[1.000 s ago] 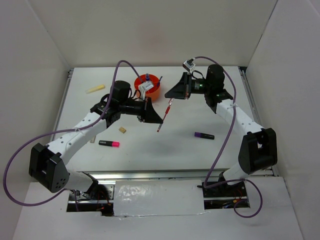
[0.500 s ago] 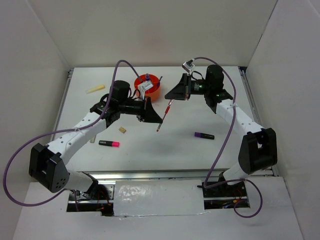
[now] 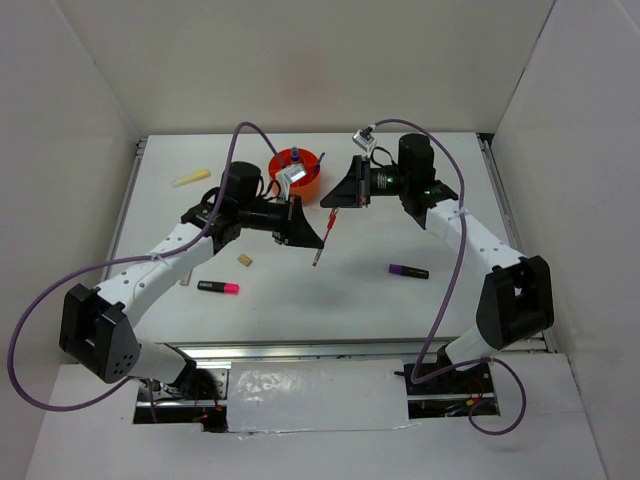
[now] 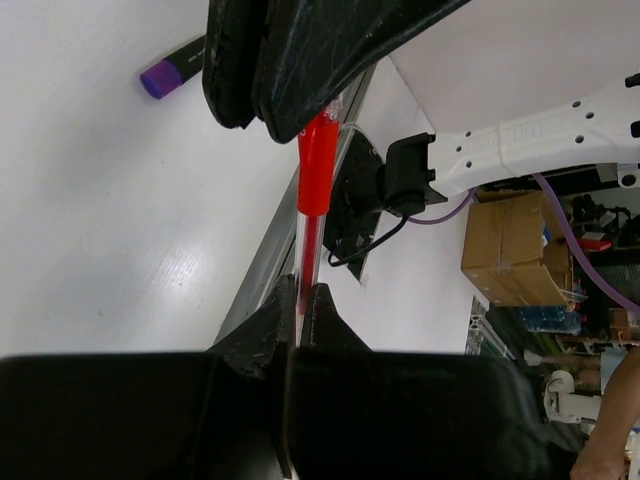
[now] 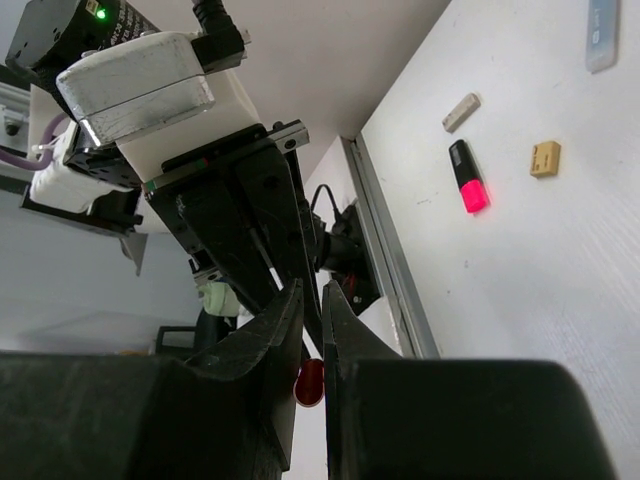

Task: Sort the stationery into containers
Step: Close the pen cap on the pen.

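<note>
1. The red pen (image 3: 319,252) is off the bench (image 3: 360,300), held slanted in the air between the two arms. In the top view its upper end points at the right arm and its lower tip hangs free below the left one.
2. The left gripper (image 3: 317,240) is pressed together on the lower shaft of the red pen. In the left wrist view its fingers (image 4: 270,320) meet around the thin clear barrel.
3. The right gripper (image 3: 331,201) is pinching the upper end of the same pen. In the right wrist view the red end shows right between the closed fingers (image 5: 285,320).
4. The two grippers sit close to each other, tip facing tip, with the pen bridging them.
5. The orange pot (image 3: 310,185) stands on the far part of the bench just behind the left gripper. A blue-capped item pokes up inside it.
6. The pink-black highlighter (image 3: 218,287) lies on the near left of the bench, with a tan eraser (image 3: 243,260) near it.
7. The purple-black marker (image 3: 408,271) lies on the near right, well apart from the pot.
8. The yellow stick (image 3: 191,178) lies at the far left.
9. The right wrist view shows a blue strip (image 5: 603,35) flat on the bench, beyond the eraser.
</note>
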